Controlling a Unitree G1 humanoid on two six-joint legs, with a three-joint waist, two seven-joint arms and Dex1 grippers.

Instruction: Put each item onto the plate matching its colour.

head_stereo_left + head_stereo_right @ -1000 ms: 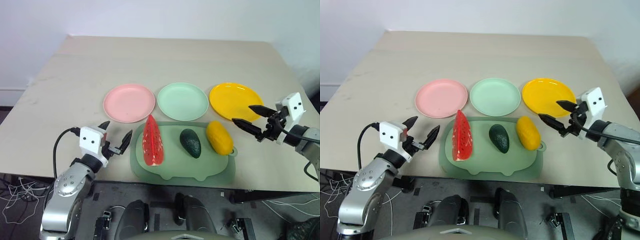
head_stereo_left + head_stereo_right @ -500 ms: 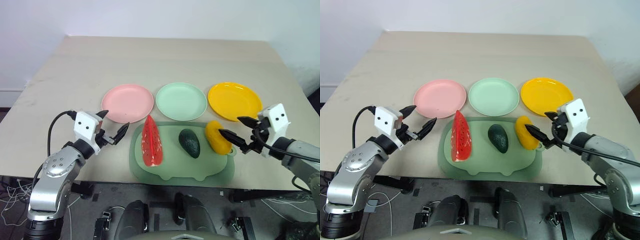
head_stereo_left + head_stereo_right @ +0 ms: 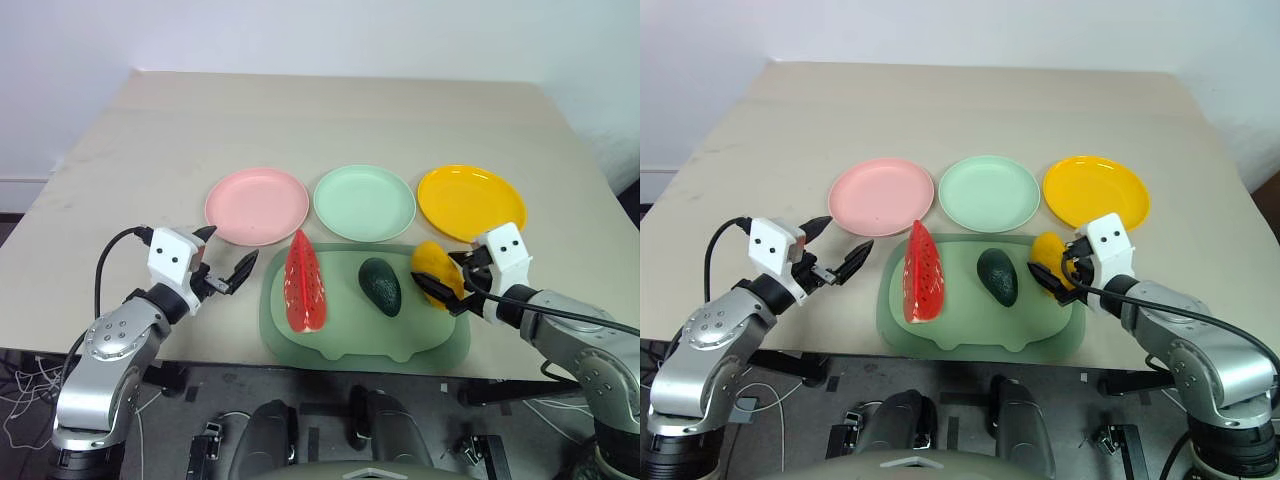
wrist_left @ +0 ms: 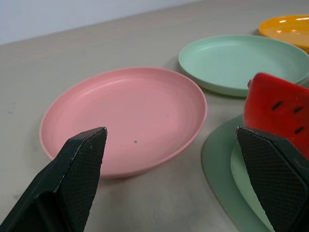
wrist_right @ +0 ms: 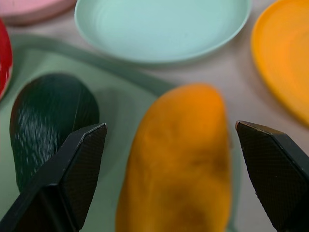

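Matte beige tabletop (image 3: 300, 120), smooth round plates, right hand (image 3: 447, 285) open astride glossy oval mango (image 5: 178, 159), left hand (image 3: 222, 262) open

Smooth plastic pink plate (image 4: 125, 116); pebbly dark avocado (image 5: 46, 123).

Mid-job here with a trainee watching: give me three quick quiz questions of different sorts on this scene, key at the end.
1. True or false: the watermelon wedge already lies on the pink plate.
2. Which toy sits between the open fingers of the right gripper? A) avocado B) mango C) watermelon wedge
3. Fill in: all three toys lie on the green ____.

Key
1. False; it is on the tray.
2. B.
3. Tray.
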